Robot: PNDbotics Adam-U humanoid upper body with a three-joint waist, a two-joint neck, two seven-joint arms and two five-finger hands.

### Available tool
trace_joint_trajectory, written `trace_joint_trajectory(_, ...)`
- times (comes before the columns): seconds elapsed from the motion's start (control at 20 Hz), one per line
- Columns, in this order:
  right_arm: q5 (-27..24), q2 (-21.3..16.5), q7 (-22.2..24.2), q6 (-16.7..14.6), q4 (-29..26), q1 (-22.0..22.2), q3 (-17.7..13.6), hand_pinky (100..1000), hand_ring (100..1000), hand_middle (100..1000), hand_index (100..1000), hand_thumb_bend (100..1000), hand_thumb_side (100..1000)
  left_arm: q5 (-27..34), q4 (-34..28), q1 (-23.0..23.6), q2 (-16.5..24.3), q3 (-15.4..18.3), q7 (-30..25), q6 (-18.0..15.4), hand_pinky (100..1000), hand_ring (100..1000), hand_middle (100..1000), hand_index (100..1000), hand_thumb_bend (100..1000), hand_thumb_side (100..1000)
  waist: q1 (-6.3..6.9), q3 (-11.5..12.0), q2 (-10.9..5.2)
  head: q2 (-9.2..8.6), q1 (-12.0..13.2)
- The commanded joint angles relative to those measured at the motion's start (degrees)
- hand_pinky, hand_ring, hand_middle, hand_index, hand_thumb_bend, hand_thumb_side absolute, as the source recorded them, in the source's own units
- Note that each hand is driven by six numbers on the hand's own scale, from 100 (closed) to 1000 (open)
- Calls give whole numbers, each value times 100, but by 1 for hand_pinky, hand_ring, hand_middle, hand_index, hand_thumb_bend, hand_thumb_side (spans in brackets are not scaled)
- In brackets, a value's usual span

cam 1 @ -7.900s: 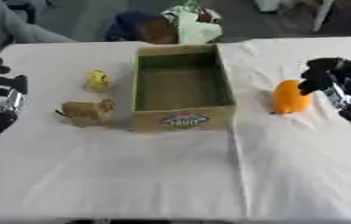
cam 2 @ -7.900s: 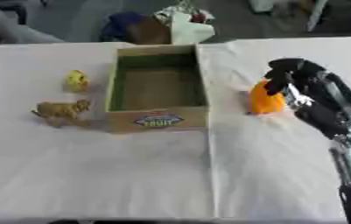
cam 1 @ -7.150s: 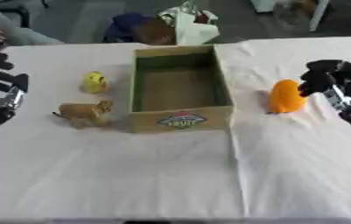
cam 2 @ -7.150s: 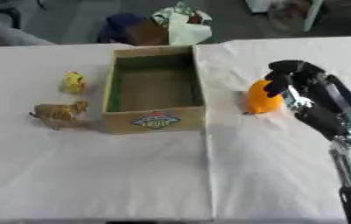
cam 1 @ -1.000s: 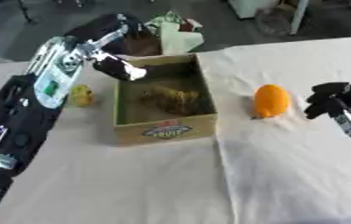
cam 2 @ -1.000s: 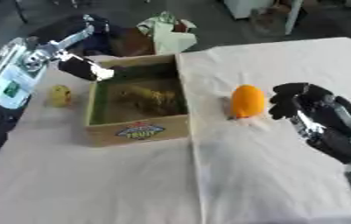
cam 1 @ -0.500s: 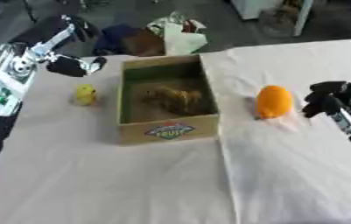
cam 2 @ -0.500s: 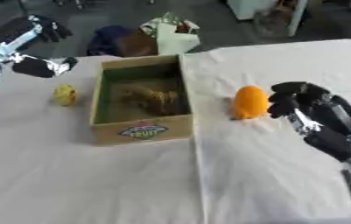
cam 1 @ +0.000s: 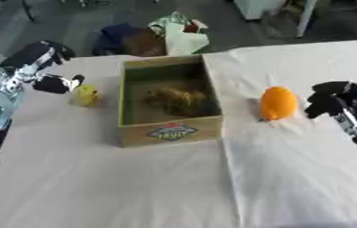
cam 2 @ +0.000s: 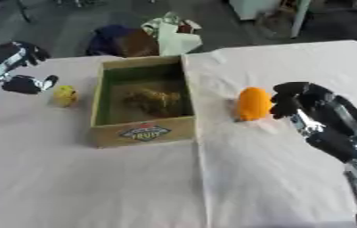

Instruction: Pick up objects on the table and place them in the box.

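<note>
An open cardboard box (cam 1: 168, 132) stands mid-table with a brown toy animal (cam 1: 176, 98) lying inside it. A small yellow toy (cam 1: 86, 95) sits on the cloth left of the box. My left hand (cam 1: 42, 69) hovers just left of that toy, fingers spread and holding nothing. An orange rounded object (cam 1: 277, 103) stands right of the box. My right hand (cam 2: 304, 104) is beside it on the right, fingers curled, close to it but not around it.
The table (cam 1: 134, 187) wears a white cloth with a fold running down from the box. Behind the far edge lie a dark bundle and a white-green bag (cam 1: 178, 37). Bare cloth fills the front half.
My left arm has drawn back from over the box to the left and lowered beside the yellow toy; the brown animal now lies in the box. The right hand has stayed put.
</note>
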Motion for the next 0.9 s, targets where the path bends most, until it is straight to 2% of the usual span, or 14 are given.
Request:
trace_joint_trajectory(0.05,10,-138,2,-13,-68,-49,-40,592,611,624,782,100,527,-112,212,-162,35,114,156,-1,671,679,669,797,316,312,-9,-14,-54,-5,-22)
trace_joint_trajectory(0.4,14,-125,27,-17,-70,-66,-26,592,610,624,783,100,530,-227,688,-232,-222,192,537,68,662,674,667,794,326,316,-13,-79,-7,-37,-12)
trace_joint_trajectory(0.45,16,-125,28,-18,-71,-68,-25,592,610,624,783,100,530,-254,754,-244,-247,206,573,79,658,670,664,793,320,292,-13,-86,1,-38,-14)
trace_joint_trajectory(0.5,18,-123,30,-19,-73,-71,-25,592,610,624,783,100,530,-288,819,-255,-264,224,617,101,656,666,661,791,313,310,-13,-95,11,-44,-15)
trace_joint_trajectory(0.9,41,-108,45,-27,-78,-83,-23,592,609,624,783,100,534,-464,1071,-261,-293,316,1058,329,642,656,655,789,273,291,-17,-151,94,-90,-27)
